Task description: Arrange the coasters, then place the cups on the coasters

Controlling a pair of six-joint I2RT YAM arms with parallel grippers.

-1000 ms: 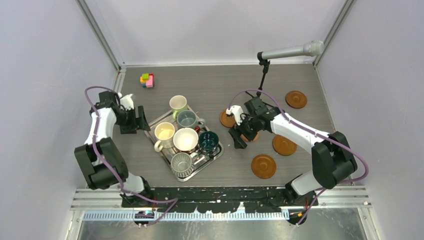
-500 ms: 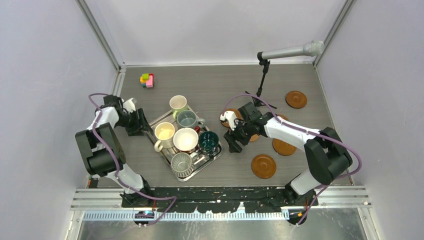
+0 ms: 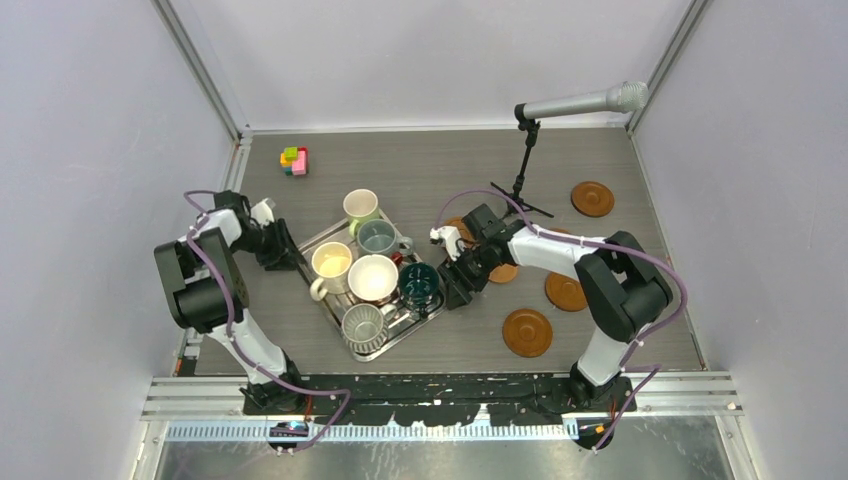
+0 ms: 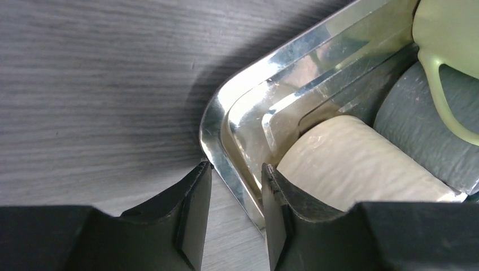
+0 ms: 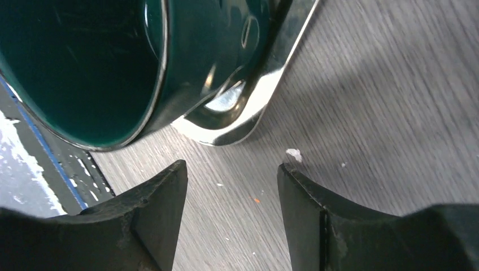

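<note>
The grey wood-grain table [image 3: 420,170] carries a rectangular steel tray [image 3: 405,330], set at an angle and crowded with the cups [image 3: 371,279]. Round brown coasters [image 3: 527,332] lie scattered flat on the table to the tray's right. The left gripper [image 4: 236,169] straddles the tray's corner rim, one finger outside and one inside by the cream cup [image 4: 350,158]. The gap is narrow, and I cannot tell whether it pinches. The right gripper [image 5: 231,169] stands open just before the tray's opposite corner, near the dark teal cup [image 5: 85,62], with nothing between its fingers.
</note>
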